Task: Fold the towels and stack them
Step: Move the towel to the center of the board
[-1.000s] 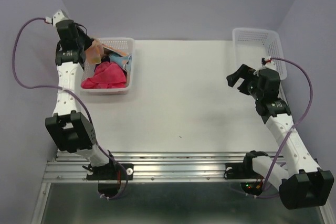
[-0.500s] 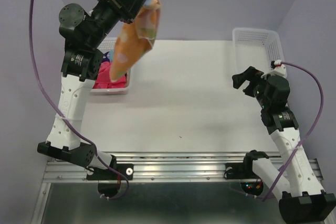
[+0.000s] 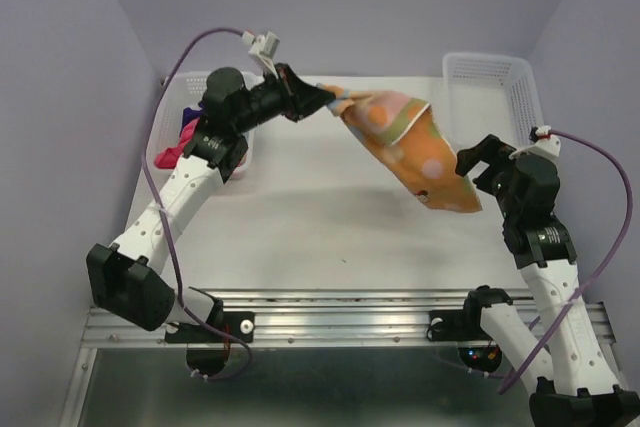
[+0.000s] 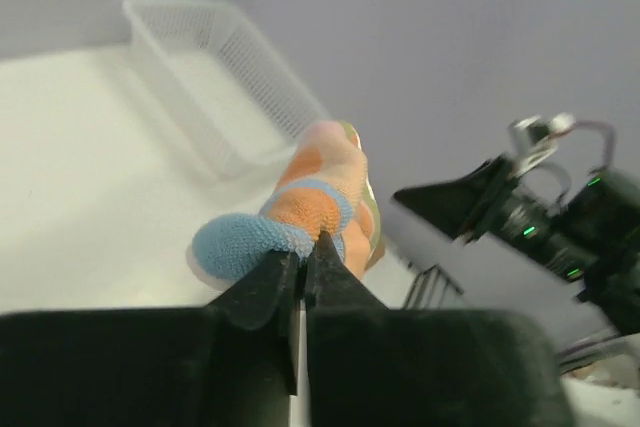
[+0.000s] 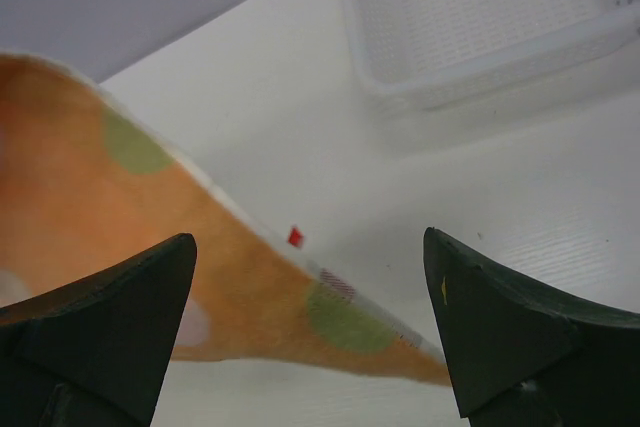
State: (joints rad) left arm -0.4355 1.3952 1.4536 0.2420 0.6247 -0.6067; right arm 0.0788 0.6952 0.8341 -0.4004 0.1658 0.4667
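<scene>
My left gripper (image 3: 328, 99) is shut on a corner of the light blue and orange towel (image 3: 412, 145), which it holds in the air over the table's middle right. The cloth trails right and down, its tip close to my right gripper (image 3: 480, 159). In the left wrist view the jaws (image 4: 301, 247) pinch the blue edge of the towel (image 4: 318, 187). My right gripper (image 5: 308, 237) stands wide open with the towel's (image 5: 130, 217) orange tip passing below it, untouched. The magenta-pink towel (image 3: 168, 155) lies in the left basket (image 3: 160, 122), with a dark purple bit (image 3: 190, 125) behind it, mostly hidden by the left arm.
A second white mesh basket (image 3: 490, 82) stands at the back right corner, also seen as the basket (image 5: 470, 17) ahead of the right gripper. The white table (image 3: 300, 217) runs to a metal rail at the near edge. Purple walls close in on three sides.
The left arm lifted the blue and orange towel out of the left basket and swung it right across the table. The right gripper edged to the right, staying open.
</scene>
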